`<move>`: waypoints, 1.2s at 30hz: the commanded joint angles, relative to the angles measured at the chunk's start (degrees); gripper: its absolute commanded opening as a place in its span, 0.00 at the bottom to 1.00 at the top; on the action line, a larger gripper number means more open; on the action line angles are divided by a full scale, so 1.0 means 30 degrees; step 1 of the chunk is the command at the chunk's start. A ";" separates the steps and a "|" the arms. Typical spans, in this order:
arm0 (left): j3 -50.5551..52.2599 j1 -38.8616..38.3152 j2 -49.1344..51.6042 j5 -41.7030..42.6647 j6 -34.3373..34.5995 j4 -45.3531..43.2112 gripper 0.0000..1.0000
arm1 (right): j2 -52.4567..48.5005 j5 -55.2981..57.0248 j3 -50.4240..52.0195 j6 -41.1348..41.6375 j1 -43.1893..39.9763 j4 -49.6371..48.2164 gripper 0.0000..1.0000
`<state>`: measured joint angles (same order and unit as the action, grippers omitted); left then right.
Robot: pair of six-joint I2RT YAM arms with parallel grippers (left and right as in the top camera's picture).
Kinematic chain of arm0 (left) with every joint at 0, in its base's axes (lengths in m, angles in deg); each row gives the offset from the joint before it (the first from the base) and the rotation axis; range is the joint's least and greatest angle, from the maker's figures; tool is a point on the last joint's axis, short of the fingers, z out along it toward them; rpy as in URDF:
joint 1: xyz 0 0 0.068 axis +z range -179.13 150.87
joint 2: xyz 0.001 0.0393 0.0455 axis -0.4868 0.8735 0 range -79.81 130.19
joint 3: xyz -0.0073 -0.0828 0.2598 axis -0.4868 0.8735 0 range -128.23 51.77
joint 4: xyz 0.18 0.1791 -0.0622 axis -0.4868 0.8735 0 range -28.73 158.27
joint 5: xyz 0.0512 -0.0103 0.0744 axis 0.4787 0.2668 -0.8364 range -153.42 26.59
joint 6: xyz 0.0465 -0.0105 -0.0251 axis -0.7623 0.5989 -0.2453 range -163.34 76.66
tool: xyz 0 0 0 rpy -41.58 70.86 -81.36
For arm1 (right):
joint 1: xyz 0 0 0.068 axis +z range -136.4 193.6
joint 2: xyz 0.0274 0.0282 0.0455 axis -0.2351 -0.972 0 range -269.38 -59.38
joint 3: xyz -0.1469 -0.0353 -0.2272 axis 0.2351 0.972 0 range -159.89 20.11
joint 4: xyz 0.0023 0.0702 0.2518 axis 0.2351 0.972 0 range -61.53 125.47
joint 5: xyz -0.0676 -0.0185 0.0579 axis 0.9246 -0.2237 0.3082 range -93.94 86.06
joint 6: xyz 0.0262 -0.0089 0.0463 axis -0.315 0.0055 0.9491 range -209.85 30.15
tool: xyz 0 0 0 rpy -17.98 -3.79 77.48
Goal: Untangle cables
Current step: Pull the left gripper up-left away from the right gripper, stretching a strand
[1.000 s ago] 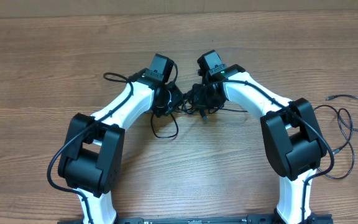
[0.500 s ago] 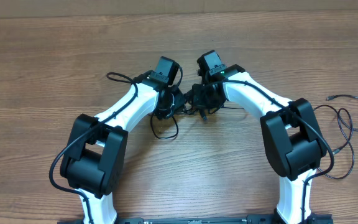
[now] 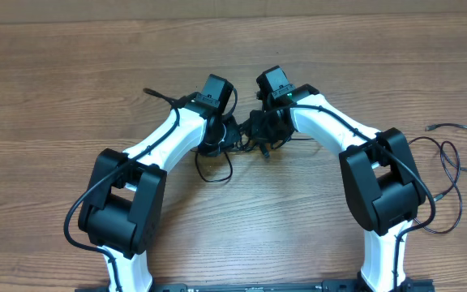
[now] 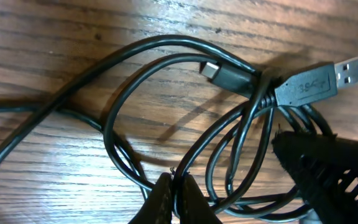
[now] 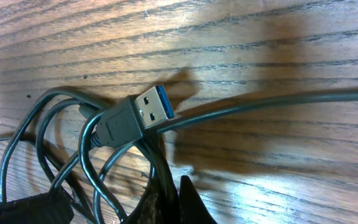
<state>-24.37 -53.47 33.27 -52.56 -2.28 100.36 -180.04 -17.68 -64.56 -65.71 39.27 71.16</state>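
Left claw (image 4: 176,188) has just clenched. A second ago its jaws stood partly apart, and now the left wrist view shows the two tips pinched together on a single strand of the cables (image 4: 166,40), right where that strand crosses a loop. Overhead, the left arm has also edged a little toward the middle of the table (image 3: 55,81), so its wrist sits tighter against the knot than before.

The right claw (image 5: 173,190) has not changed: it stays clamped low on a bunch of strands just under the USB plug (image 5: 138,115) with the blue tongue. That same plug (image 4: 316,84) lies at the upper right of the left wrist view, with a smaller plug (image 4: 225,73) tucked beside it under the top loop.

The tangle itself lies on the wood between the two claws, with one loop trailing toward me from under the left wrist (image 3: 215,166).

As I read it, I now have a hold on each side of the knot, which is what I need before drawing anything apart. The left grip looks thin, on one strand only. A pull could either free that strand or cinch the loops around the plugs, so I would ease the arms apart slowly and watch which loop tightens. I cannot tell from here whether both claws hold the same cord.
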 commanded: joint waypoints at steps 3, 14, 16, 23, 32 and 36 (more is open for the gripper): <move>-0.0153 0.0240 0.0328 -0.0313 -0.1559 0.0401 0.10 | -0.0007 0.0277 0.0029 0.0022 -0.0007 -0.0197 0.04; -0.0153 0.0073 0.1829 -0.0248 -0.0386 -0.0495 0.08 | -0.0007 0.0277 0.0029 0.0029 -0.0007 -0.0197 0.04; -0.0168 0.0255 0.1894 0.0080 -0.0401 -0.0707 0.04 | -0.0007 0.0277 0.0029 0.0022 -0.0007 -0.0197 0.04; -0.1552 0.1384 0.1392 0.1049 -0.1239 0.1399 0.04 | -0.0007 0.0284 0.0029 0.0022 -0.0007 -0.0204 0.04; -0.5122 0.2171 0.0597 -0.3483 -0.1268 0.8357 0.04 | -0.0007 0.0284 0.0029 0.0029 -0.0007 -0.0197 0.04; -0.6368 0.1974 0.0189 -0.8131 -0.0714 1.0921 0.04 | -0.0007 0.0284 0.0029 0.0029 -0.0007 -0.0204 0.04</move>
<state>-40.35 -48.18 36.77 -58.49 -4.86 128.14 -180.04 -21.96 -64.58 -65.87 40.67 70.11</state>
